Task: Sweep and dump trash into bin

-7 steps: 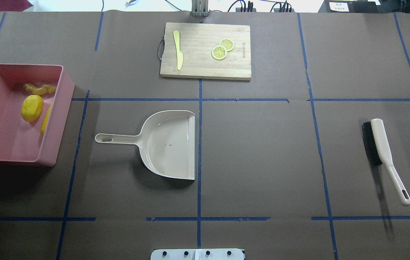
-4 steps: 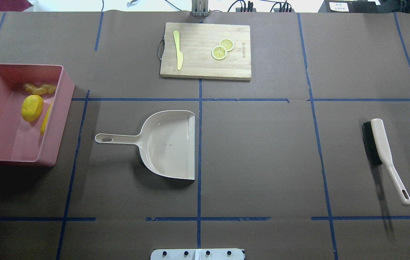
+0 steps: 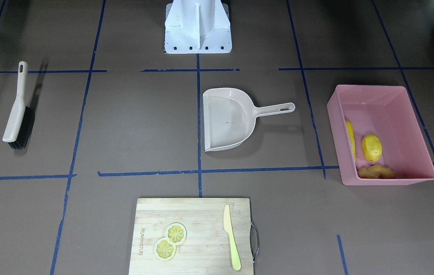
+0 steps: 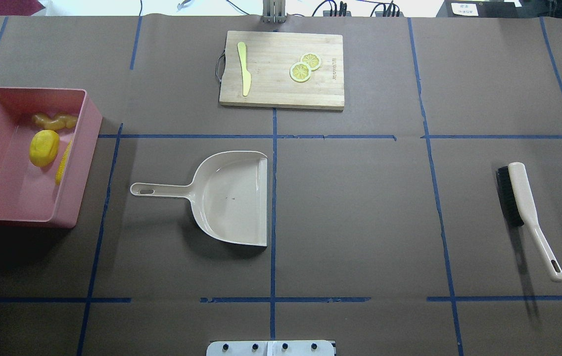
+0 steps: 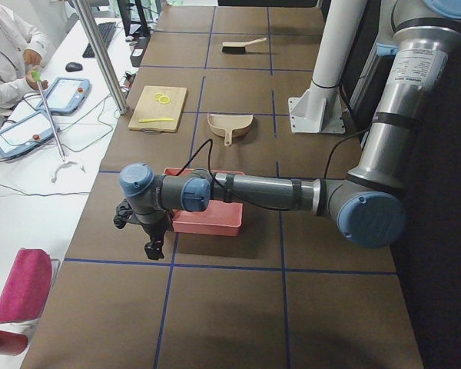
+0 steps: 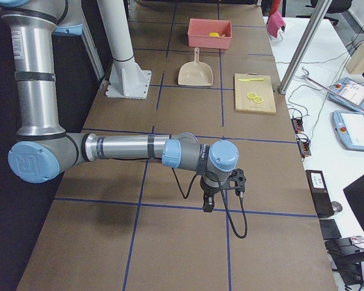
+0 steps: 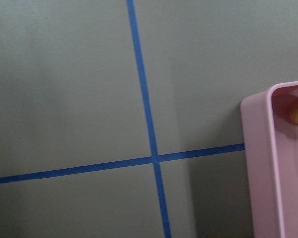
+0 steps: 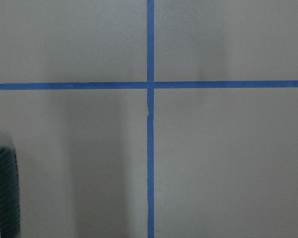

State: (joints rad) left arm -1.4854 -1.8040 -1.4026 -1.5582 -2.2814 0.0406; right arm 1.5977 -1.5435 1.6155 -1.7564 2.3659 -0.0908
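The pink bin [image 4: 84,158] stands at the table's left end and also shows in the front view [image 3: 389,180]. In it lie the trash pieces: the corn cob [image 4: 64,161], the rounded yellow lump [image 4: 44,148] and the ginger-like piece [image 4: 54,120]. The beige dustpan [image 4: 231,198] lies empty near the middle. The brush [image 4: 523,198] lies flat at the right. My left gripper [image 5: 148,247] hangs beyond the bin's outer end. My right gripper [image 6: 207,206] hangs over bare table beyond the brush. Both show only in the side views, so I cannot tell whether they are open or shut.
A wooden cutting board [image 4: 271,91] at the far side holds two lemon slices [image 4: 304,66] and a yellow-green knife [image 4: 244,69]. The left wrist view shows the bin's corner [image 7: 260,163]. The right wrist view shows the brush bristles [image 8: 5,198].
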